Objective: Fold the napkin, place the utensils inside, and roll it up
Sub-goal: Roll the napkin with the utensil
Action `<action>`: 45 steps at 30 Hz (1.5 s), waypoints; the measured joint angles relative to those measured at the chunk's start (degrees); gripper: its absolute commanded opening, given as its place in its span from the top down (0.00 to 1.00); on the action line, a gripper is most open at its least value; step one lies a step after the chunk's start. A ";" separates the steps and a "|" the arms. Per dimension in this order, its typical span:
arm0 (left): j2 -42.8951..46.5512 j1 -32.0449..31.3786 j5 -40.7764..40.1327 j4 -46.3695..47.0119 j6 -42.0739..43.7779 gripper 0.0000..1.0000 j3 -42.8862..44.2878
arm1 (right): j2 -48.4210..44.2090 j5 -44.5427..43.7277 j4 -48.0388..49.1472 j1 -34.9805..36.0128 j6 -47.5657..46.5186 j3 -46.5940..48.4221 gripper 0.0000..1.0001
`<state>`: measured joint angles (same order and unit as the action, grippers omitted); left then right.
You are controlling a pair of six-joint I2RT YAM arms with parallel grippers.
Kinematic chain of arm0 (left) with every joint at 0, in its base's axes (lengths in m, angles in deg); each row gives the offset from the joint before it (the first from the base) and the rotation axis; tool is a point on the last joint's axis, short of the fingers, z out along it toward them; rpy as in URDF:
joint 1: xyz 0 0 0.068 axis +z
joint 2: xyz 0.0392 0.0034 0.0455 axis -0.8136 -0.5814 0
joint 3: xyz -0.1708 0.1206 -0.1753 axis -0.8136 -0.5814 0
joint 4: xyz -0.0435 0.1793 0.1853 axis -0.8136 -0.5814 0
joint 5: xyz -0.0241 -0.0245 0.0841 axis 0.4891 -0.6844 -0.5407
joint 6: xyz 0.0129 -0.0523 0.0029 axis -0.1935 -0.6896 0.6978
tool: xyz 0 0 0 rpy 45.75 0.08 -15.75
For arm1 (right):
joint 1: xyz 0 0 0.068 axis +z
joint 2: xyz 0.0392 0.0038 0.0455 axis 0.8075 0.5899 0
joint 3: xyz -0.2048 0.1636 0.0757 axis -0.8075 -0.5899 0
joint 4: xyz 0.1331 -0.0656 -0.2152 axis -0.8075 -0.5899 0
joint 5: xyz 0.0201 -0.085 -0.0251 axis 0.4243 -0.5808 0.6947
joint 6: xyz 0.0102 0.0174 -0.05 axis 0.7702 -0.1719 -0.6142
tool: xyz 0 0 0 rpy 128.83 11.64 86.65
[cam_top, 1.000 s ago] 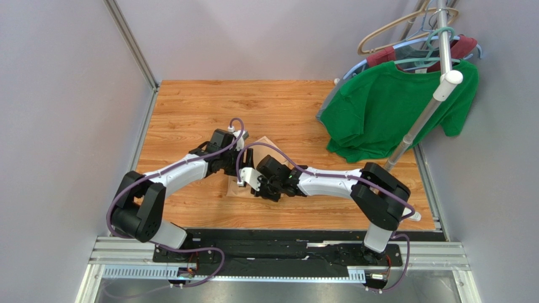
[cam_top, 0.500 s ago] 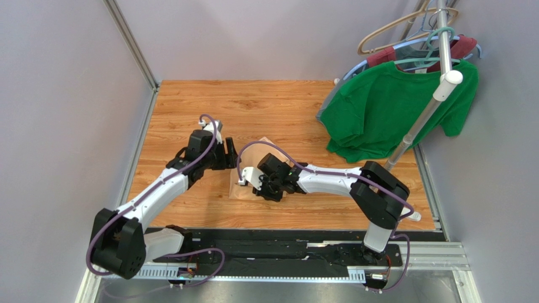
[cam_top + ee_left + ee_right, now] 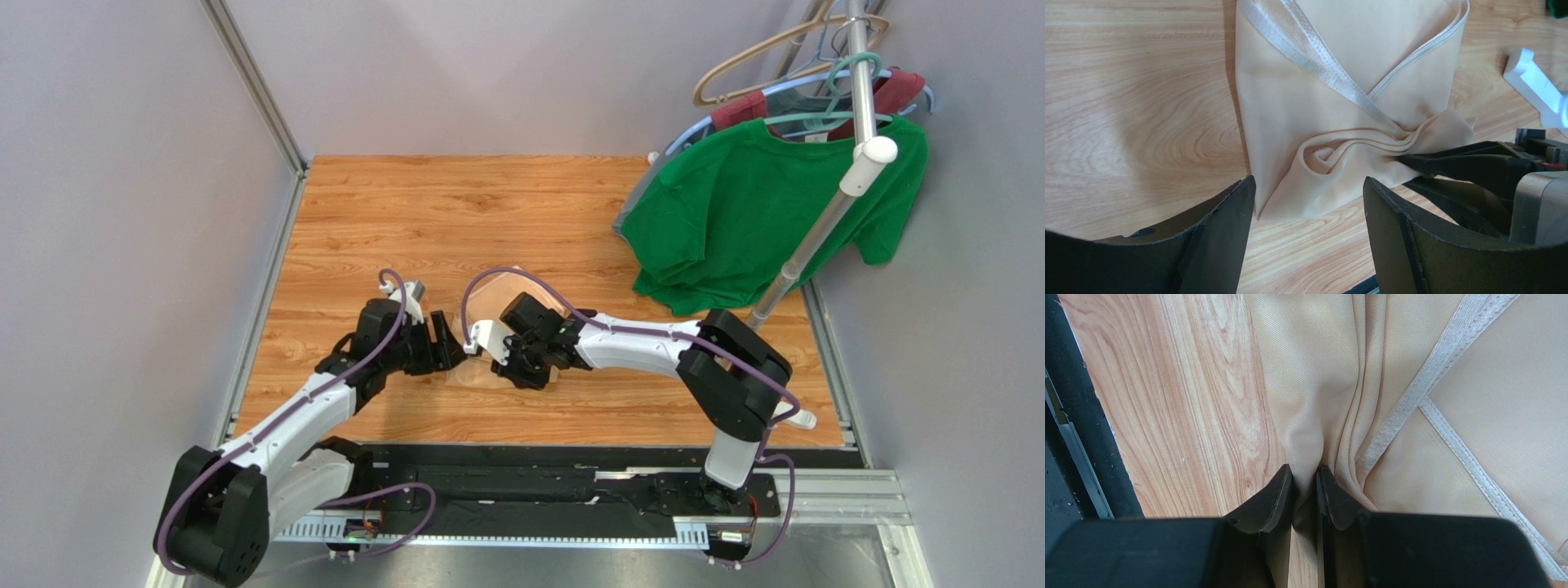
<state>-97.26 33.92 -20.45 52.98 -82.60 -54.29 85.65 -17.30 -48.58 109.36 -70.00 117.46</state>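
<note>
Napkin [image 3: 1315, 110]: peach-tan cloth with pale hemmed edges, folded, laid near the middle of the wooden table [image 3: 515, 208], between both grippers.
Right gripper [image 3: 1304, 478]: clenched on a bunched fold of the napkin; creases are gathered toward the pinch.
Left gripper [image 3: 1308, 187]: released, jaws spread wide at the napkin's left side, nothing grasped.
Far right: a green T-shirt [image 3: 736, 208] is hung on a rack.

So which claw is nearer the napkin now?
Right. The right claw is shut on a bunched fold of the napkin. The left claw hangs open, straddling the napkin's near end without gripping it.
</note>
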 measured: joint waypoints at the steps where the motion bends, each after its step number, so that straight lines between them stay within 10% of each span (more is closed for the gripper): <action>1: -0.61 0.00 0.33 0.90 -0.22 0.29 0.00 | 0.00 0.02 -0.02 0.00 0.02 0.00 0.92; 9: -5.75 0.00 1.51 4.37 -1.11 0.47 0.00 | 0.04 0.22 -0.02 -0.17 0.48 0.00 0.93; 24: -3.69 0.00 4.04 6.71 -0.70 0.40 -2.16 | 0.70 1.25 -0.87 -0.85 1.38 0.87 0.97; 39: -8.09 0.00 1.75 4.63 0.35 0.81 -0.85 | 1.22 1.57 -1.40 -1.14 2.49 1.53 0.99; 45: -8.46 -0.02 0.31 1.70 -0.04 0.83 0.28 | 1.60 2.14 -1.75 -1.44 3.02 2.08 1.00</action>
<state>-105.71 33.90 -20.14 54.68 -82.65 -54.00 87.24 -15.16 -50.33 107.91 -66.98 119.54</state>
